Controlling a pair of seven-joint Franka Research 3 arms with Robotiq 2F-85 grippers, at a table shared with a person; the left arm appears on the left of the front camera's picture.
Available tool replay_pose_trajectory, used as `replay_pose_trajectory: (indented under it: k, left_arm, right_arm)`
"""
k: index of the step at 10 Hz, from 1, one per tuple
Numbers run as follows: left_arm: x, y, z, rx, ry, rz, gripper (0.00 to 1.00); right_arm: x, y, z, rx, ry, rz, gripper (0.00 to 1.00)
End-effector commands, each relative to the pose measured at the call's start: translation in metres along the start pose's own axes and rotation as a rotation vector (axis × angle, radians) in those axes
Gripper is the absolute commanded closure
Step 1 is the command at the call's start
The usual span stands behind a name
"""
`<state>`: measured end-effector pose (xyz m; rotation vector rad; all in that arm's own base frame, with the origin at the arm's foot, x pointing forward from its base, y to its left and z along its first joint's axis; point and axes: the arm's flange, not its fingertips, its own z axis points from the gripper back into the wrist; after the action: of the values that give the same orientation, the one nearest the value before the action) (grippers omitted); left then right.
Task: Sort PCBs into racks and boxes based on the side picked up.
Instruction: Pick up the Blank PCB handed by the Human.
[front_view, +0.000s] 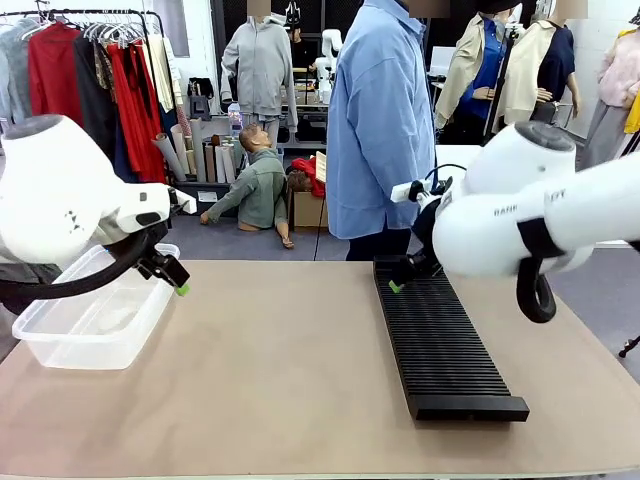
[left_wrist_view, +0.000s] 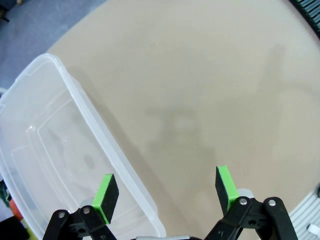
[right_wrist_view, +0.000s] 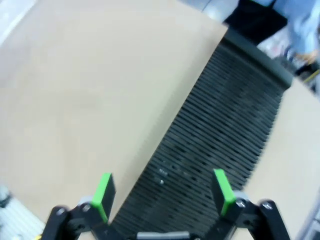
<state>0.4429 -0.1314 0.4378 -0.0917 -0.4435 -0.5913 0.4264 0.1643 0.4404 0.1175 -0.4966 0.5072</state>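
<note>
The long black slotted rack (front_view: 440, 340) lies on the right half of the table, its slots bare; it also runs up the right wrist view (right_wrist_view: 215, 135). The clear plastic box (front_view: 95, 310) sits at the table's left edge and looks bare inside (left_wrist_view: 55, 145). My left gripper (front_view: 172, 272) hangs open over the box's right rim, nothing between its green pads (left_wrist_view: 106, 191). At the rack's far end my right gripper (front_view: 400, 278) hovers open over the slots, and its pads (right_wrist_view: 104, 191) hold nothing. No PCBs are in view.
A person in a blue shirt (front_view: 380, 130) stands at the table's far edge, just behind the rack. The tan tabletop (front_view: 280, 360) stretches wide between box and rack. Clothes rails and stored goods stand farther back.
</note>
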Motion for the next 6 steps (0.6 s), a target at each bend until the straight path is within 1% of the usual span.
replay_pose_trajectory:
  k: [1, 3, 4, 5, 6]
  left_arm:
    - [0.003, 0.021, 0.012, -0.075, 0.008, 0.025, 0.00]
    - [-0.003, 0.037, 0.028, -0.147, -0.039, 0.049, 0.00]
    - [-0.007, 0.045, 0.037, -0.219, -0.064, 0.102, 0.00]
    - [-0.008, 0.052, 0.043, -0.259, -0.064, 0.155, 0.00]
    - [-0.011, 0.058, 0.047, -0.290, -0.091, 0.220, 0.00]
  right_arm:
    - [0.014, -0.011, 0.018, 0.098, 0.035, -0.111, 0.00]
    - [0.022, -0.025, 0.038, 0.196, 0.034, -0.186, 0.00]
    - [0.020, -0.032, 0.050, 0.267, 0.094, -0.234, 0.00]
    - [0.018, -0.042, 0.058, 0.341, 0.088, -0.297, 0.00]
    - [0.013, -0.052, 0.067, 0.396, 0.057, -0.350, 0.00]
